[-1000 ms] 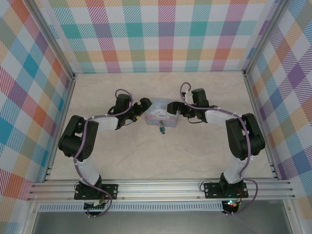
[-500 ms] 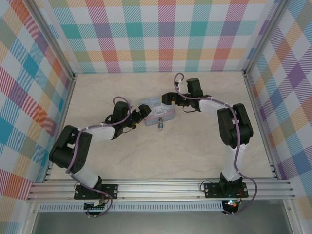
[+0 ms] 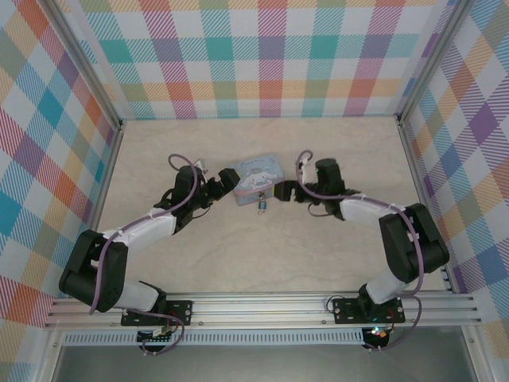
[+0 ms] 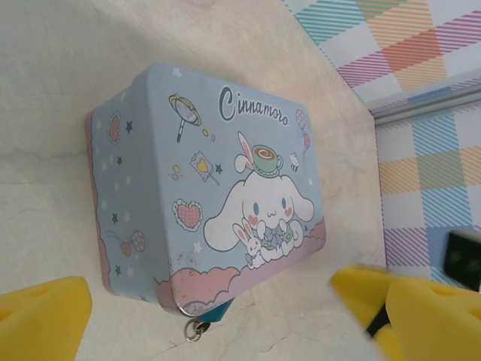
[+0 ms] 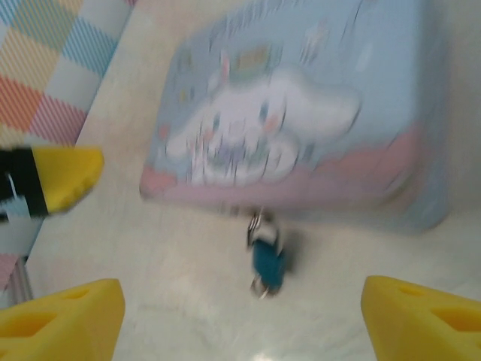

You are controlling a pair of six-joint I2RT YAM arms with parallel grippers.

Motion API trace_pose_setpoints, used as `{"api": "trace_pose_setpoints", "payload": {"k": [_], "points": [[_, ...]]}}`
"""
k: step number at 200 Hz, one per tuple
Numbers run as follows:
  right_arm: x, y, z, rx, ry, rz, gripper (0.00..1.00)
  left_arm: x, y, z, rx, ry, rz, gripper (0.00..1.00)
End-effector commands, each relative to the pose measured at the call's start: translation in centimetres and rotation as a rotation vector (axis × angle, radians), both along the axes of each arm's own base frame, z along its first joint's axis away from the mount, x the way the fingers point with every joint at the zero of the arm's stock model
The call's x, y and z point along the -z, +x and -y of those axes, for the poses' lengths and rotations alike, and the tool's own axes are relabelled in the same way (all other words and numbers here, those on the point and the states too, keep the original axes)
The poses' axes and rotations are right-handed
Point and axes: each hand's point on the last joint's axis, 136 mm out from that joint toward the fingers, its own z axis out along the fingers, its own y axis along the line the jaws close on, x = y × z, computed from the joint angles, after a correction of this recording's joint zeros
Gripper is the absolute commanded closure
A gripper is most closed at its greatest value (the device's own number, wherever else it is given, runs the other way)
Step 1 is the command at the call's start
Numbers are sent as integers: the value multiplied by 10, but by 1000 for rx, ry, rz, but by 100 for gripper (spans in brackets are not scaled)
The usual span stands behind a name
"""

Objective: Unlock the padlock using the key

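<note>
On the left, the left gripper (image 3: 221, 187) is raised over the pale marbled tabletop (image 3: 262, 263), just beside the left end of the box. Its jaws are spread wide and hold nothing. In its wrist view the yellow fingertips (image 4: 41, 316) stand far apart at the lower corners, with the box ahead of them. I judge it is posted there to brace that end, so the box does not slide once the lock is worked.

In the middle lies the light-blue rectangular metal tin (image 3: 253, 175), printed with a white cartoon dog. It rests flat on the table, lid up and shut, turned a little askew. That leaves its pink-banded front edge facing the arms, where the clasp can be reached.

The small teal-blue padlock with a metal shackle (image 5: 267, 259) lies on the table touching that front edge, shackle end toward the tin and body pointing away from it. It looks fastened to the clasp, so the unlocking is not yet done. A small metallic ring (image 5: 260, 286) shows at the padlock's free end. The blur does not let me tell whether it is the head of the thin dark key, or whether the key sits in the keyhole.

On the right, the right gripper (image 3: 280, 193) is near the padlock. Its yellow fingertips (image 5: 64, 320) are parted with nothing between them, and the lock lies ahead of the gap. That line-up suits closing on whatever must be turned.
</note>
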Motion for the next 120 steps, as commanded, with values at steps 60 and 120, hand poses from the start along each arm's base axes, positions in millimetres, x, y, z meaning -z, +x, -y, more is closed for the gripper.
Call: {"api": "trace_pose_setpoints", "payload": {"k": [60,120], "points": [[48,4,-22,99,-7,-54,38,-15,53,-5,-4,66,40,0],[59,9,-32,83,-5,-86,47,0,91,-7,-7,121,37,0]]}}
